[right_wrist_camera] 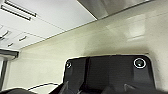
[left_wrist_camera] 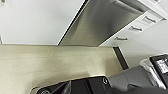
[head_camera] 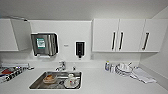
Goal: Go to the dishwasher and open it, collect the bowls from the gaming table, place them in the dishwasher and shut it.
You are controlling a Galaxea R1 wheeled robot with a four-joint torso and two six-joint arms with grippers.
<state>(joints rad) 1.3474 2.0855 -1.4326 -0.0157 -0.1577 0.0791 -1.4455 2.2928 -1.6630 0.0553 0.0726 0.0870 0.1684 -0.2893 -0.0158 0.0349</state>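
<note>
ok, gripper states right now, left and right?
Left gripper: cannot be told; its wrist camera faces the dishwasher's steel front.
Right gripper: cannot be told; its wrist camera faces the floor.

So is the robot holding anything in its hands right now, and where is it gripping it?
It cannot be told. The wrist views show the stainless dishwasher front and the floor, with nothing visibly gripped.

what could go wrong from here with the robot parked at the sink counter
1. The dishwasher front, steel with a bar handle, sits among white drawers with similar handles; a pull might land on the wrong one.
2. Both arms are low near the floor, so a lift might clip the cabinet fronts.
</note>
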